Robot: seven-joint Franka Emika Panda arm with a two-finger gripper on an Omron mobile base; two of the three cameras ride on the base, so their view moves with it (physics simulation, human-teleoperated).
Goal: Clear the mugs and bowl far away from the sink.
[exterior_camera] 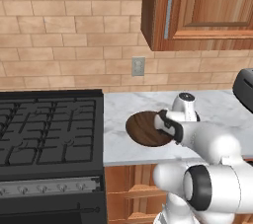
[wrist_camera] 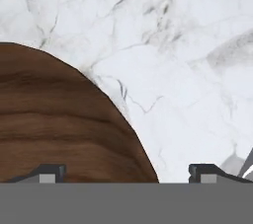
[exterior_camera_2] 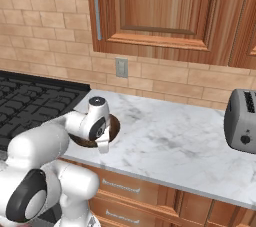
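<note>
The gripper (wrist_camera: 128, 173) hangs low with fingers spread wide, gripping nothing, over the rim of the dark wood-grain bowl (exterior_camera: 143, 128), which sits on the marble counter (exterior_camera_2: 190, 143) just beside the stove (exterior_camera: 49, 134).

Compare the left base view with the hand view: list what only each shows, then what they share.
Left base view only: the black stove, wall outlet and wooden cabinet. Hand view only: the open claw, one fingertip over the bowl, the other over marble. Shared: the brown wood-grain bowl resting on the marble counter.
</note>
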